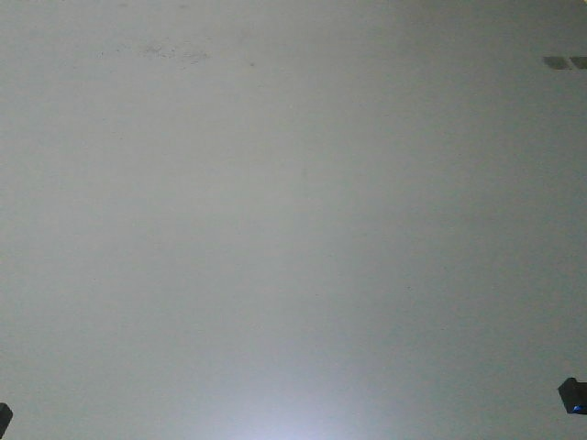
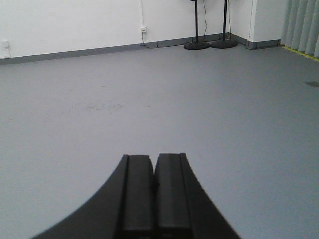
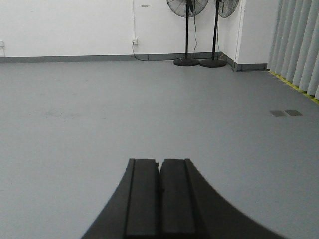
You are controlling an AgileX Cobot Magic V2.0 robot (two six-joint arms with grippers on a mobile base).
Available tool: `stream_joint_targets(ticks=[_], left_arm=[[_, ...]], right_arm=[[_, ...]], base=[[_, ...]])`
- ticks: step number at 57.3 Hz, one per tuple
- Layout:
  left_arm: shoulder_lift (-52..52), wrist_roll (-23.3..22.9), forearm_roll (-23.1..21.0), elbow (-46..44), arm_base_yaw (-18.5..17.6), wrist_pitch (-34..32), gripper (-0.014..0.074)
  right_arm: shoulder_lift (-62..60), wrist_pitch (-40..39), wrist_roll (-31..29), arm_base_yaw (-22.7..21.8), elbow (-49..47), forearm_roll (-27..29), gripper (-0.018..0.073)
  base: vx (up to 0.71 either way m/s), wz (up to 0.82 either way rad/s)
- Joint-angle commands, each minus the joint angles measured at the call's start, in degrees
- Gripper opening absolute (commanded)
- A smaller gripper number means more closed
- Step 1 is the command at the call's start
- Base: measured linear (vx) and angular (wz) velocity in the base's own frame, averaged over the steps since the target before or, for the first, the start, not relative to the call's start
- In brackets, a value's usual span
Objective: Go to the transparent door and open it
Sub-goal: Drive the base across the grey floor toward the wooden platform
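The transparent door is out of view in every frame. My left gripper is shut, its two black fingers pressed together with nothing between them, pointing over bare grey floor. My right gripper is likewise shut and empty, aimed across the same floor toward the far wall. The front view shows only pale grey floor, with dark tips of the arms at the bottom corners.
Two black pedestal fans stand by the far white wall, their bases near the corner. Grey vertical blinds run along the right with a yellow floor line below. Two dark floor patches lie right.
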Motion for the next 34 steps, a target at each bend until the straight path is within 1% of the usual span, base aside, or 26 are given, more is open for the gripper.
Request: stream_joint_targets(ticks=[1, 34], left_arm=[[-0.8, -0.1, -0.1, 0.8, 0.1, -4.5, -0.0004], [-0.8, -0.1, -0.1, 0.8, 0.1, -4.5, -0.0004]], right_arm=[[-0.9, -4.9, -0.4, -0.2, 0.3, -0.1, -0.0001], [-0.9, -4.9, -0.4, -0.2, 0.3, -0.1, -0.0001]], base=[[0.00, 0.00], [0.00, 0.00]])
